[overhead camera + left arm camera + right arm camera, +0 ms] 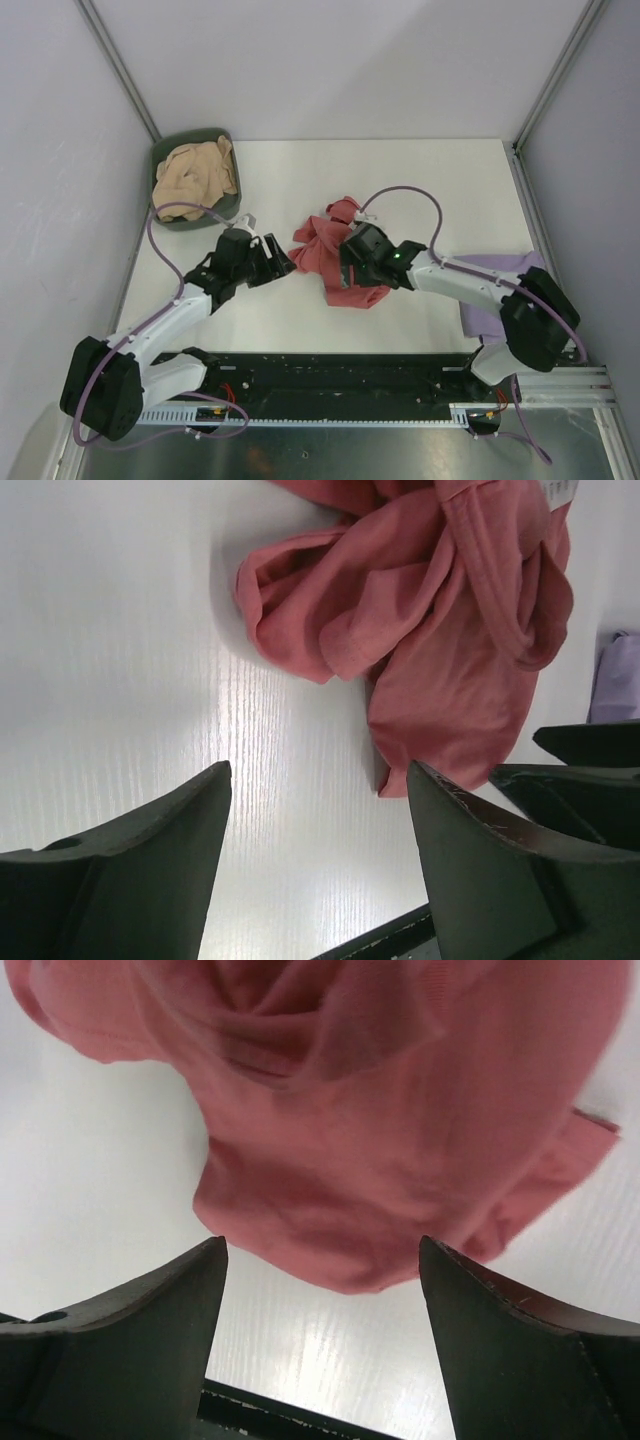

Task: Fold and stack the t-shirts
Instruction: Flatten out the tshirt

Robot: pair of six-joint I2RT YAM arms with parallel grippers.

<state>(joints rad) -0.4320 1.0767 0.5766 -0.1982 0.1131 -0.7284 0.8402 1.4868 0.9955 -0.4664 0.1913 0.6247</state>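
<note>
The salmon-red t-shirt lies crumpled in a heap at the table's middle. It also shows in the left wrist view and the right wrist view. My left gripper is open and empty, just left of the heap; in its own view bare table lies between its jaws. My right gripper is open over the heap's near edge, holding nothing. The pale lavender t-shirt lies flat at the right, partly under my right arm. The tan-beige t-shirt sits bunched in the bin.
A dark green oval bin stands at the back left corner. A black rail runs along the table's near edge. Grey walls close in the left, back and right sides. The lavender shirt's edge shows in the left wrist view.
</note>
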